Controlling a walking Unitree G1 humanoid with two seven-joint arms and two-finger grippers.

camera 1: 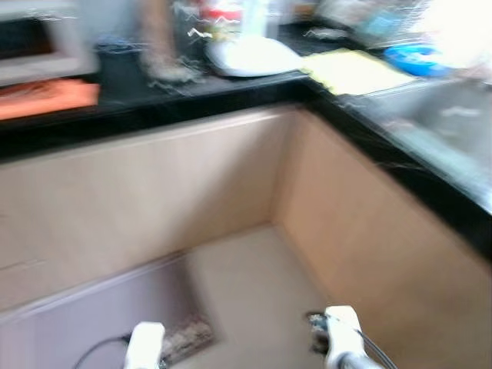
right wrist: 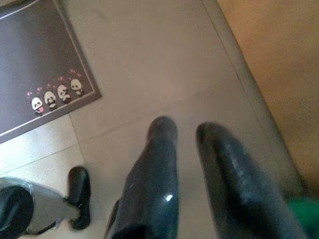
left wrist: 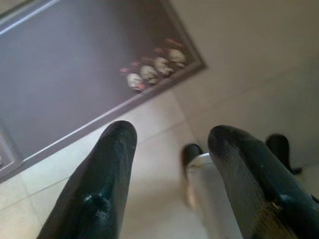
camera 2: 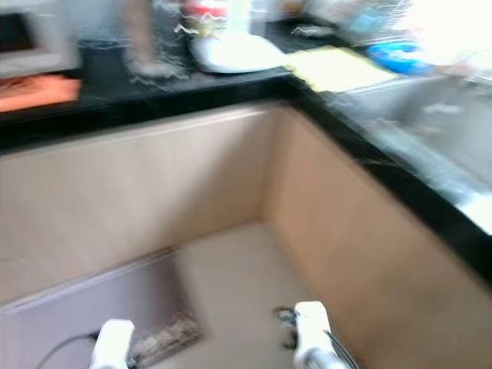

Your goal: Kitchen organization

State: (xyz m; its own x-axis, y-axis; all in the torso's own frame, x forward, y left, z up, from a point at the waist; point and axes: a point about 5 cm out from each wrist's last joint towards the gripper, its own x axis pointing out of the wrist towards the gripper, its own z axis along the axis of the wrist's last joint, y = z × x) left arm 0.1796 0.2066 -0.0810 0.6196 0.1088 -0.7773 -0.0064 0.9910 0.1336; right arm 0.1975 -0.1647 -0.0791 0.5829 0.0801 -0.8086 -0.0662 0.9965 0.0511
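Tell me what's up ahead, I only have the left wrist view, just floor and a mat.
Observer: A black L-shaped countertop wraps the corner ahead, over beige cabinet fronts.
Operator: Anything on it?
Observer: A yellow cloth lies near the corner, beside a white plate-like object; it is blurred.
Operator: And the right arm?
Observer: The right gripper hangs over bare floor tiles, fingers apart and holding nothing.
Operator: Anything to the left?
Observer: A white microwave sits on the counter's left end, above an orange cloth.
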